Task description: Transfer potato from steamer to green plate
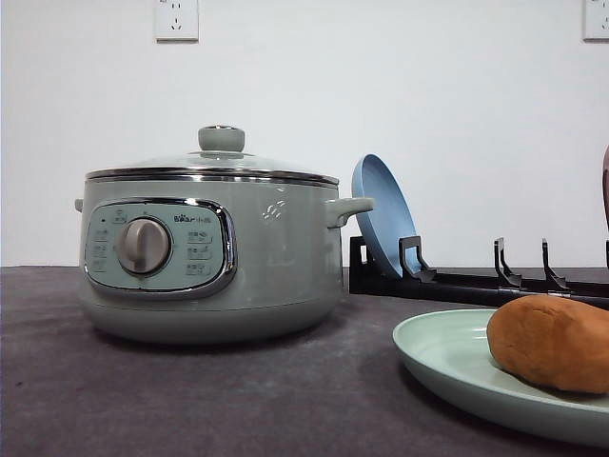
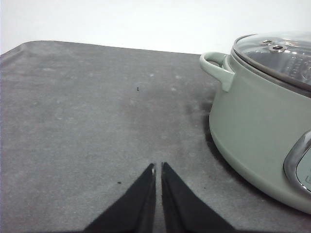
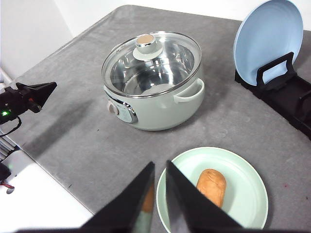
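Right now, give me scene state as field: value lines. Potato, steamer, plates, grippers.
potato: lying on the green plate, not in the steamer
steamer: lid on, looks empty through the glass
blue plate: upright in black rack
left gripper: shut, holding nothing, over bare table beside the steamer
right gripper: shut, holding nothing, high up, short of the green plate
task: transfer appears done

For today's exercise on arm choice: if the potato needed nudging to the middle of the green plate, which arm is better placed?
Right, probably: the right gripper is high up, short of the green plate, on its side of the steamer; the left gripper sits beyond the steamer.
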